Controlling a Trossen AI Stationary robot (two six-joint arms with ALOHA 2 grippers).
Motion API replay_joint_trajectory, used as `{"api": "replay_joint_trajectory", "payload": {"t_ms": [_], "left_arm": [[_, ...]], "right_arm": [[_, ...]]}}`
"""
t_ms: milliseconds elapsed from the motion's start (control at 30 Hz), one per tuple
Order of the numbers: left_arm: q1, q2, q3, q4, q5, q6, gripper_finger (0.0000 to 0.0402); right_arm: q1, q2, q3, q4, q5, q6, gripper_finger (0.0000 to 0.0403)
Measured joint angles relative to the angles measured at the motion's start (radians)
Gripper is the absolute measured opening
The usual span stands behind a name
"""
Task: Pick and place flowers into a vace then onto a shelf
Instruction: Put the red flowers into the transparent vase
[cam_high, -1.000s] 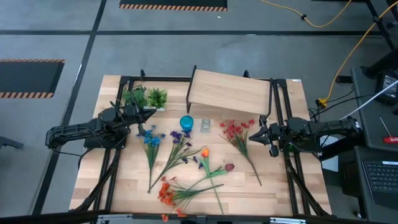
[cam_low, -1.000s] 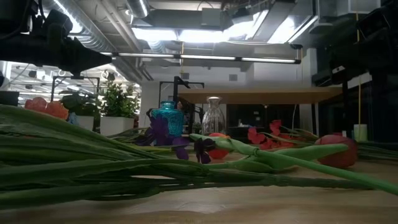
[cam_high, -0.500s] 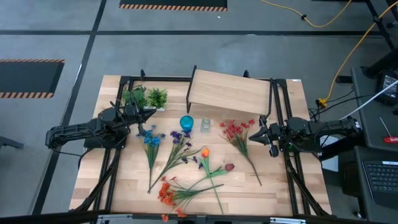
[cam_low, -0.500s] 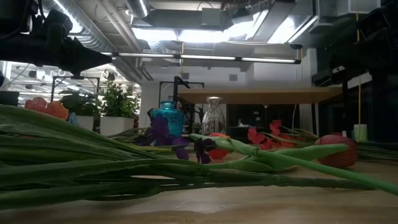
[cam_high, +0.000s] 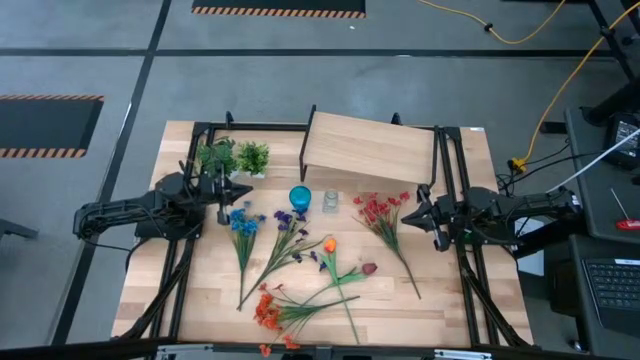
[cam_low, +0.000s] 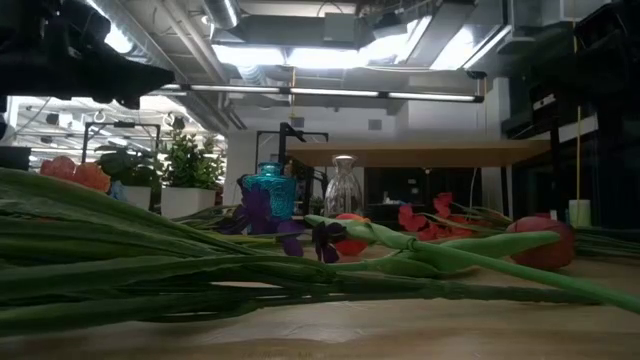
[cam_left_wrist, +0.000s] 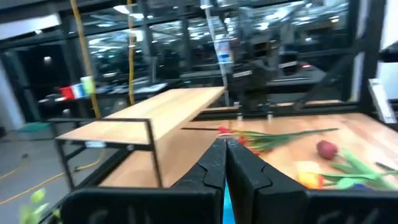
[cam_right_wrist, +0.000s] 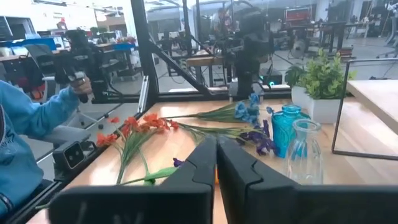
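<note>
The flowers lie flat on the table: a blue spray (cam_high: 242, 225), a purple spray (cam_high: 290, 222), an orange tulip (cam_high: 329, 245), a red spray (cam_high: 378, 210), an orange spray (cam_high: 268, 308) and a dark red bud (cam_high: 368, 268). A blue vase (cam_high: 300, 196) and a clear glass vase (cam_high: 330, 201) stand upright before the shelf (cam_high: 370, 148). My left gripper (cam_high: 228, 190) (cam_left_wrist: 226, 149) hovers shut at the table's left, near the blue spray's blooms. My right gripper (cam_high: 420, 212) (cam_right_wrist: 216, 146) hovers shut at the table's right, beside the red spray.
Two potted leafy plants (cam_high: 235, 157) stand at the far left corner. Black frame rails (cam_high: 190, 250) (cam_high: 462, 250) run along both sides of the table. In the right wrist view a person's blue sleeve (cam_right_wrist: 25, 118) shows beyond the table. Stems fill the near foreground (cam_low: 200, 270).
My left gripper has moved a little toward the table's near side, staying shut. The flowers, vases and shelf have stayed where they were.
</note>
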Motion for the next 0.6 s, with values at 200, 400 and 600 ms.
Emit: {"api": "replay_joint_trajectory", "payload": {"t_ms": [200, 400, 600], "left_arm": [[-0.002, 0.046, 0.0, 0.021, -0.002, -0.011, 0.0003], [-0.003, 0.177, 0.006, 0.087, -0.019, -0.027, 0.0001], [-0.003, 0.341, 0.061, 0.114, -0.045, -0.051, 0.0002]], "right_arm": [[0.0, 0.05, 0.0, 0.028, 0.071, 0.001, 0.0007], [0.0, 0.125, 0.0, 0.103, 0.077, -0.001, 0.0004], [0.0, 0.198, 0.034, 0.126, 0.077, -0.004, 0.0002]]}}
